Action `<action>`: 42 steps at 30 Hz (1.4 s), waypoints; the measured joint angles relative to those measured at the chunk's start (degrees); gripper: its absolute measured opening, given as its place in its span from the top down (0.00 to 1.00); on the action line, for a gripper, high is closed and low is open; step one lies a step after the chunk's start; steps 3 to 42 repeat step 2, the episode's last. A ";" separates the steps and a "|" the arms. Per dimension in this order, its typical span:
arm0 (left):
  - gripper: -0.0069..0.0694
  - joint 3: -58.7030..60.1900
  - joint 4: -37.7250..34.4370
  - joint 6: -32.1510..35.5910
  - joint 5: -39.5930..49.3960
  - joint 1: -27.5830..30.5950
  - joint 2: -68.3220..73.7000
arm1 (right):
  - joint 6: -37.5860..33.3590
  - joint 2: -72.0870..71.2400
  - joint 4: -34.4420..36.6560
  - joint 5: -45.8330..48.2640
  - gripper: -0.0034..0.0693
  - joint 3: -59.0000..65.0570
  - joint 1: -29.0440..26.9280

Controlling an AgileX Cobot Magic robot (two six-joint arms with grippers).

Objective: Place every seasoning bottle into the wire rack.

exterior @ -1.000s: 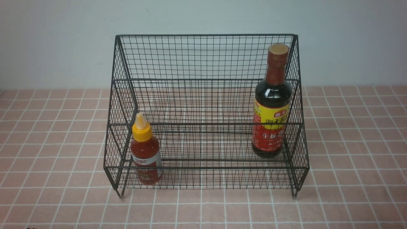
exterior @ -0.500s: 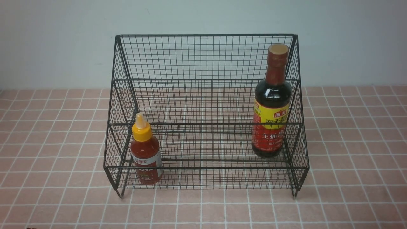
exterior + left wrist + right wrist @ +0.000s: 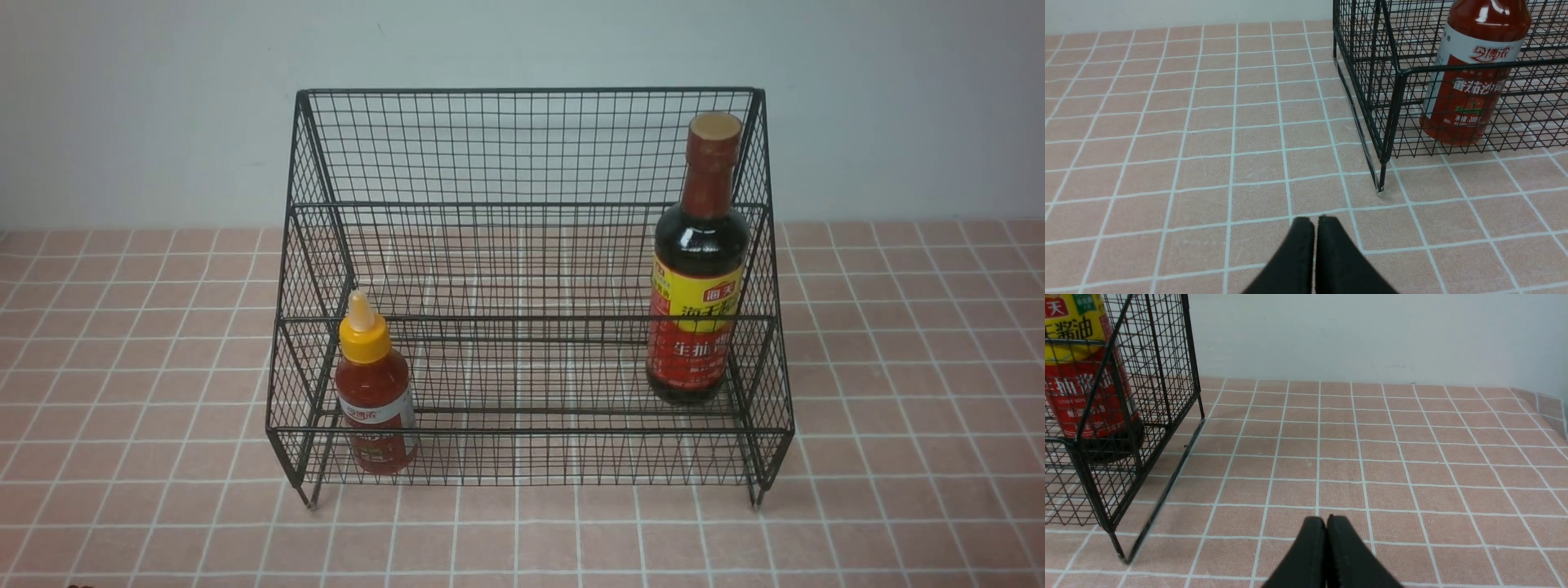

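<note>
pink tiles (image 3: 122,343) under black wire-mesh rack (image 3: 522,147).

Left hand (image 3: 1314,222): fingers pressed together, nothing held, tips kept low over bench. Right hand (image 3: 1326,522): fingers likewise pressed together, nothing held, low over bench. Neither arm seen in front view.

Lighting is even, diffuse and moderately bright in all three views; its source cannot be told. Shadows are faint. The front view is slightly soft, with a cool cast on the wall (image 3: 522,41). Small glare spots sit on the dark soy-sauce bottle (image 3: 698,245) and the red sauce bottle (image 3: 1470,73). Wrist views render grid lines sharply.
</note>
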 joint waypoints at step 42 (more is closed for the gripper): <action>0.92 0.00 0.00 0.00 0.00 0.00 0.00 | 0.00 0.00 0.00 0.00 0.97 0.00 0.00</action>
